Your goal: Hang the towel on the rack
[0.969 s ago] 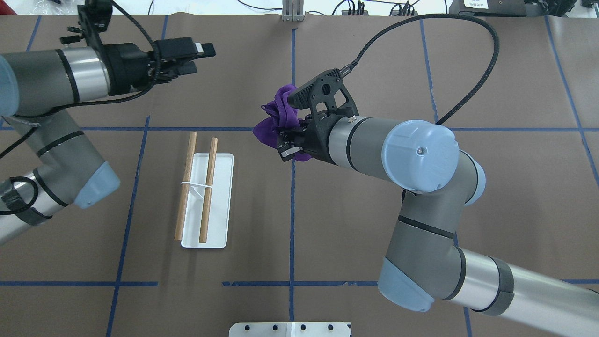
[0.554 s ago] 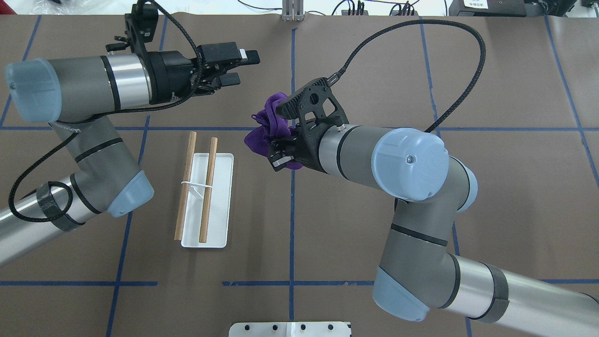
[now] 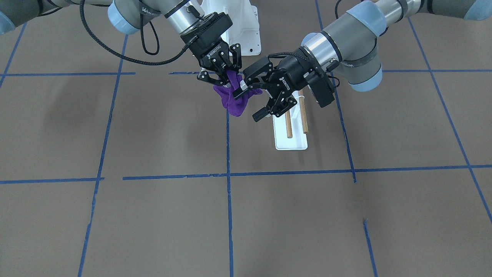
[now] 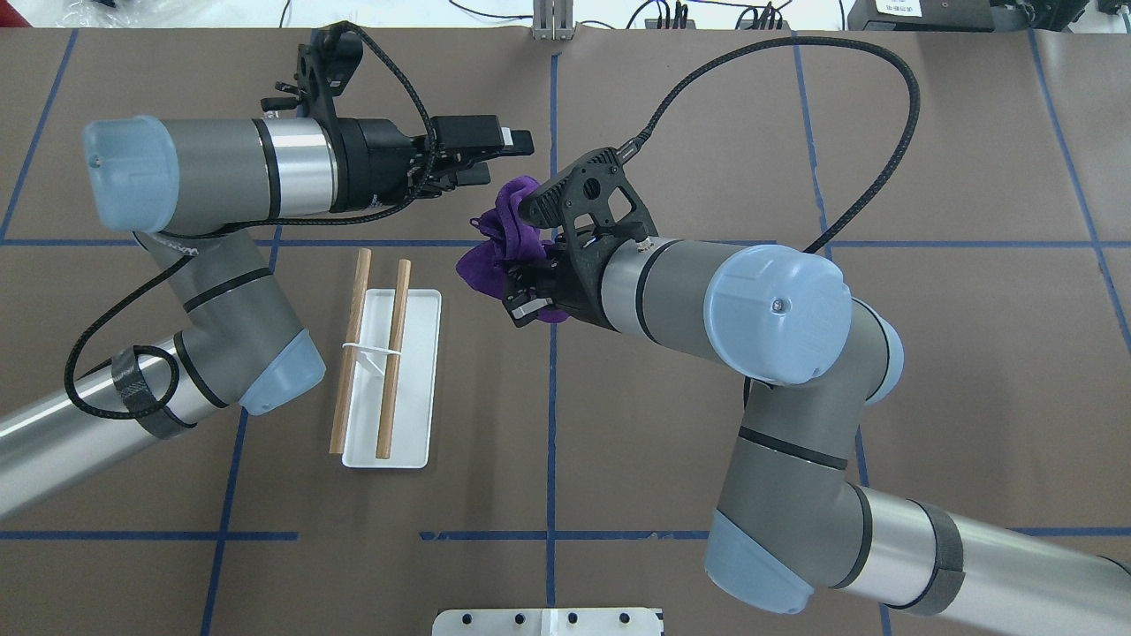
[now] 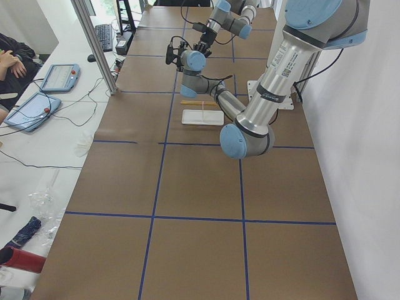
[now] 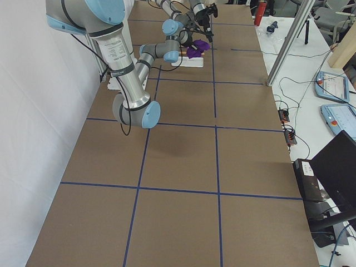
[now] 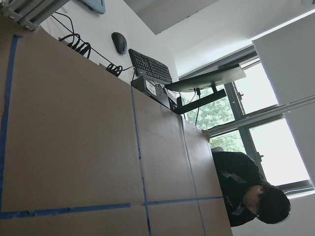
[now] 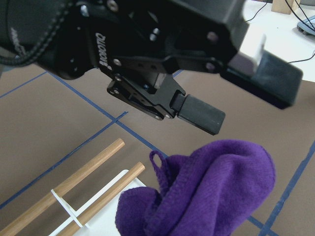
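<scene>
Right hand (image 4: 523, 299) pinches the bunched purple towel (image 4: 490, 261) near the centre of the overhead view, right of the rack (image 4: 415, 389). Left hand (image 4: 495, 159), fingers spread, is just above it in the frame. If it grabs a thick fold, the towel could stay bunched or be pulled loose.

Brown paper-covered tabletop (image 4: 972, 371), divided into rectangles by blue tape lines (image 4: 551, 424). The rack (image 4: 413, 389) stands directly on it, left of the centre line in the overhead view. Its flat white base lies parallel to that line, with two wooden rods (image 4: 393, 353) running lengthwise above. A white plate (image 4: 548, 621) with dark holes sits at the robot-side edge.
</scene>
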### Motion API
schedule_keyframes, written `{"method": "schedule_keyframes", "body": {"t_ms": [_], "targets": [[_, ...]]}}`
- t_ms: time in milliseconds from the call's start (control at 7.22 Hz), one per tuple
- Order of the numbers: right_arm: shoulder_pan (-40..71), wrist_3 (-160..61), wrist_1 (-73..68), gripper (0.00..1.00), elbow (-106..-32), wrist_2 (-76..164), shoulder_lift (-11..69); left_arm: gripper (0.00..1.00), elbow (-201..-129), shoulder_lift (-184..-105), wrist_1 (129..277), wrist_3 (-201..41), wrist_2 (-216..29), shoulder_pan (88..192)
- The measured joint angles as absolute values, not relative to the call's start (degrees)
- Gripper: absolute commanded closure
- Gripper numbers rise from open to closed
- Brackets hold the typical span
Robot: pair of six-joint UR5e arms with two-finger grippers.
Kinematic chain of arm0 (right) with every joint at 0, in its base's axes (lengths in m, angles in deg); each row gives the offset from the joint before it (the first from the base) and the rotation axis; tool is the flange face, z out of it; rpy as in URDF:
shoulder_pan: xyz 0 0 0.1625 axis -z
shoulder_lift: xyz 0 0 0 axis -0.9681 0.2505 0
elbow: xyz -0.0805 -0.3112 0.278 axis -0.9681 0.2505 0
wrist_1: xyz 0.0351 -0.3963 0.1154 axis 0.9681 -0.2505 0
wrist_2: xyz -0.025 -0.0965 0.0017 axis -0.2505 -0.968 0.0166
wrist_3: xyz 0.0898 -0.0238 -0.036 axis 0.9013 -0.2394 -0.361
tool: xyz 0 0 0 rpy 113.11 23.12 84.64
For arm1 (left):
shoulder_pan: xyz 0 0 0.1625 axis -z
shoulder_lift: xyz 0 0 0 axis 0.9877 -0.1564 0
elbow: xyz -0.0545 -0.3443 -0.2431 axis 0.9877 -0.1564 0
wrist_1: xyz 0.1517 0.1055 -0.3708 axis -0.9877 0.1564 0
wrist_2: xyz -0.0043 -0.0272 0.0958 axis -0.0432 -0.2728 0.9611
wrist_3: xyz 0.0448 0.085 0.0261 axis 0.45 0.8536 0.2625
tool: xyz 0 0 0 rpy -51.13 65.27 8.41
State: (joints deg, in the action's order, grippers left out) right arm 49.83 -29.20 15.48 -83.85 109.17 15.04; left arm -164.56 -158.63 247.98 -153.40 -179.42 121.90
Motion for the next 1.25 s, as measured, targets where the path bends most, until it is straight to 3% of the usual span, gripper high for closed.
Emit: {"method": "schedule_keyframes", "body": {"t_ms": [415, 831, 1108, 1246], "targets": [[49.91, -29.20, 15.48, 1.00, -83.90, 109.15, 15.04, 0.42, -164.36, -159.19, 246.02, -152.15, -181.86, 121.83], [49.91, -29.20, 15.48, 1.00, -83.87, 109.15, 14.98, 0.47, -164.32, -159.16, 245.91, -152.03, -185.10, 121.87], [49.91, -29.20, 15.48, 1.00, -83.90, 109.16, 14.97, 0.71, -164.31, -159.07, 245.91, -152.00, -186.25, 121.83], [49.91, -29.20, 15.48, 1.00, -83.94, 109.20, 15.00, 0.91, -164.31, -159.05, 245.91, -152.00, -186.40, 121.80]]}}
